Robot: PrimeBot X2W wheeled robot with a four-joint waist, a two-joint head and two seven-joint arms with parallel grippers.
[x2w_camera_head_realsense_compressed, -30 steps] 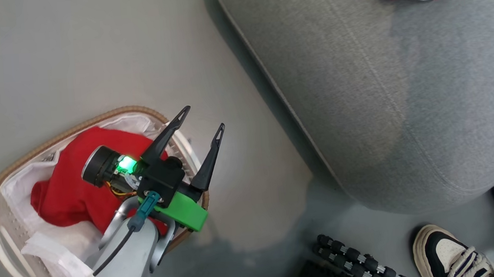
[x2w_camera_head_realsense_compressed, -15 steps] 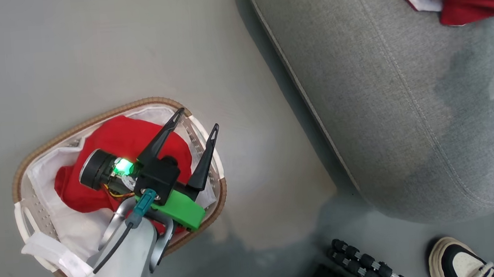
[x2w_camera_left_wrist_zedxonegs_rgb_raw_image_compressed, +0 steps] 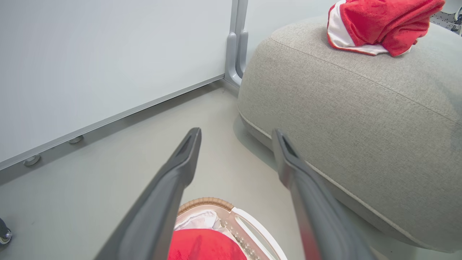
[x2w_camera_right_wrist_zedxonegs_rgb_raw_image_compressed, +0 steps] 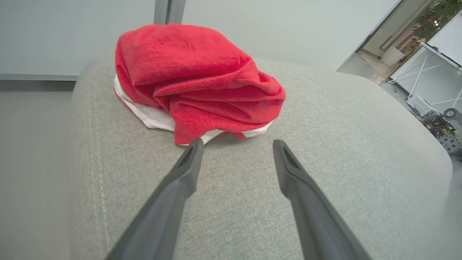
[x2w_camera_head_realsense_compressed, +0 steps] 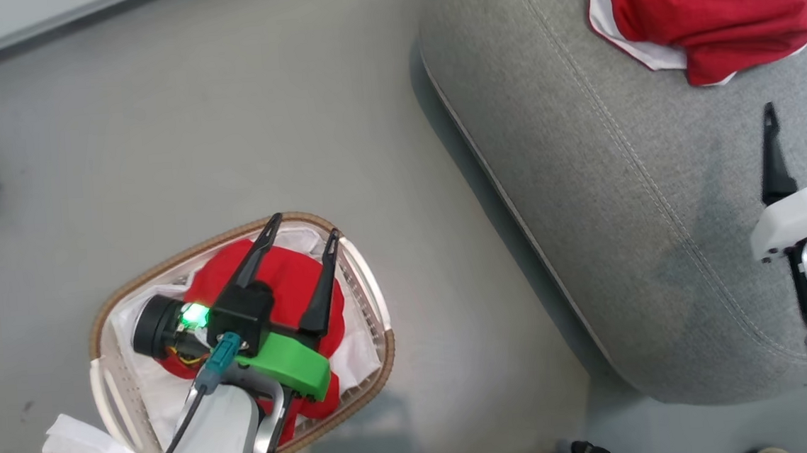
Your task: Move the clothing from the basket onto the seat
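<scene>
1. Head view: the basket (x2w_camera_head_realsense_compressed: 373, 307) stands on the floor beside the seat (x2w_camera_head_realsense_compressed: 584, 171), apart from it. The plain red garment (x2w_camera_head_realsense_compressed: 286, 277) lies inside it, off the seat. The left gripper (x2w_camera_head_realsense_compressed: 305, 226) hovers above that garment, jaws apart and empty. The striped garment (x2w_camera_head_realsense_compressed: 708, 10) lies bunched on the seat. The right gripper (x2w_camera_head_realsense_compressed: 800, 105) is over the seat near it, jaws apart.
2. Left wrist view: both fingers stand spread; the seat (x2w_camera_left_wrist_zedxonegs_rgb_raw_image_compressed: 361, 126) rises beyond the basket rim (x2w_camera_left_wrist_zedxonegs_rgb_raw_image_compressed: 205, 201).
3. Right wrist view: the right gripper (x2w_camera_right_wrist_zedxonegs_rgb_raw_image_compressed: 237, 142) points at the striped garment (x2w_camera_right_wrist_zedxonegs_rgb_raw_image_compressed: 195, 79) on the seat (x2w_camera_right_wrist_zedxonegs_rgb_raw_image_compressed: 343, 144), jaws spread and holding nothing.
</scene>
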